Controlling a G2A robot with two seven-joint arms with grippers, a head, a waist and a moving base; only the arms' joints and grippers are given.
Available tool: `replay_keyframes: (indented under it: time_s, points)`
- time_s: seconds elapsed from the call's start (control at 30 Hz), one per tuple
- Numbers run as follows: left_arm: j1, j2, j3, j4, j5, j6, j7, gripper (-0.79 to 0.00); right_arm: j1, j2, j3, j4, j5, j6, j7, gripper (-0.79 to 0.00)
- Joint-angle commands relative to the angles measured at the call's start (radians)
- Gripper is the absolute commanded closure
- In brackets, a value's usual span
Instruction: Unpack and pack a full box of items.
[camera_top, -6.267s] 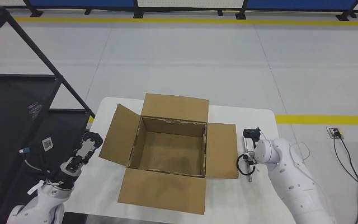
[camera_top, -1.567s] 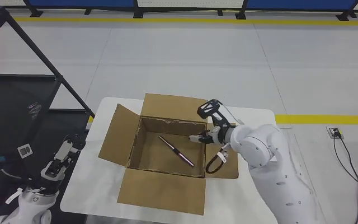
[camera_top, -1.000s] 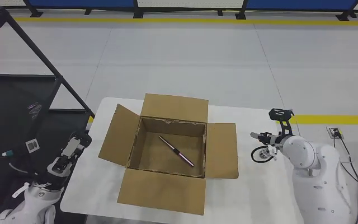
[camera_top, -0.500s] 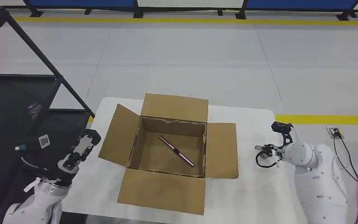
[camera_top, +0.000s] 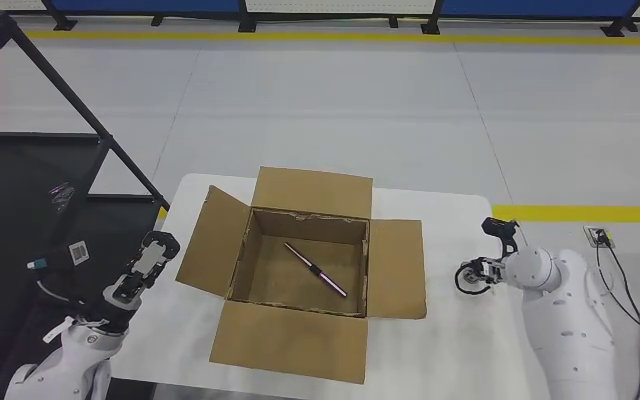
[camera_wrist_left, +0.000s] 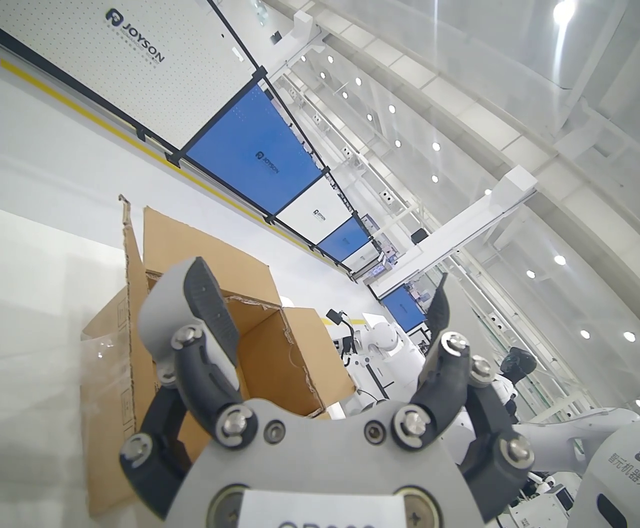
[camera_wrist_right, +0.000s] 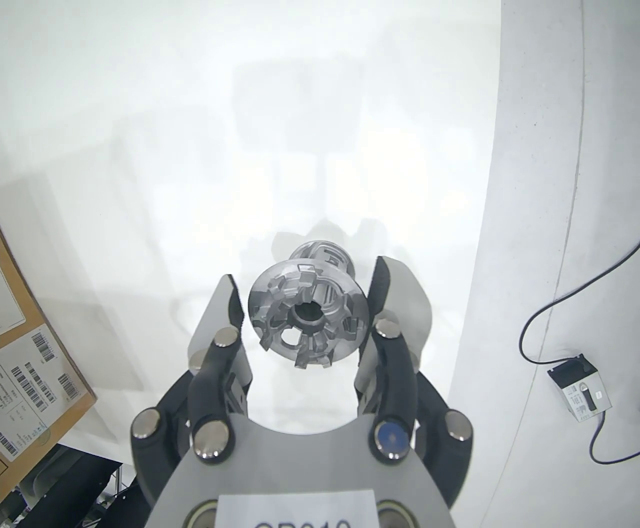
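The right gripper (camera_wrist_right: 307, 272) is partly open and closing, and one metal part (camera_wrist_right: 307, 320) is between its fingers (camera_wrist_right: 235, 310) but not yet held by them, with the fingers at the two sides of the front flange. The part is near the right edge of the white desk (camera_top: 455, 340), well apart from the box (camera_top: 300, 345). It is resting on the desk. The left gripper (camera_wrist_left: 320, 272) is opened wide and nothing is held in it. It is seen just beside the left flap of the box.

One cardboard box is counted, brown and square, with all four flaps folded outward. One thin dark rod (camera_top: 315, 268) is laid diagonally on its bottom. The metal part is grey and spool-shaped, with a notched flange and a round hole in the middle.
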Motion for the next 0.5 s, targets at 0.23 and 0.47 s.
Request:
replay_keyframes:
  time_s: [0.23,0.47]
  points:
    - [-0.007,0.002,0.004,0.001,0.0,0.006,-0.008,-0.785,-0.032,0.011,0.017,-0.171,0.036,0.034,-0.05,0.0]
    - [-0.008,0.003,0.002,0.01,-0.005,-0.004,0.0,-0.785,-0.163,0.006,-0.002,-0.579,0.1,0.11,-0.119,0.0]
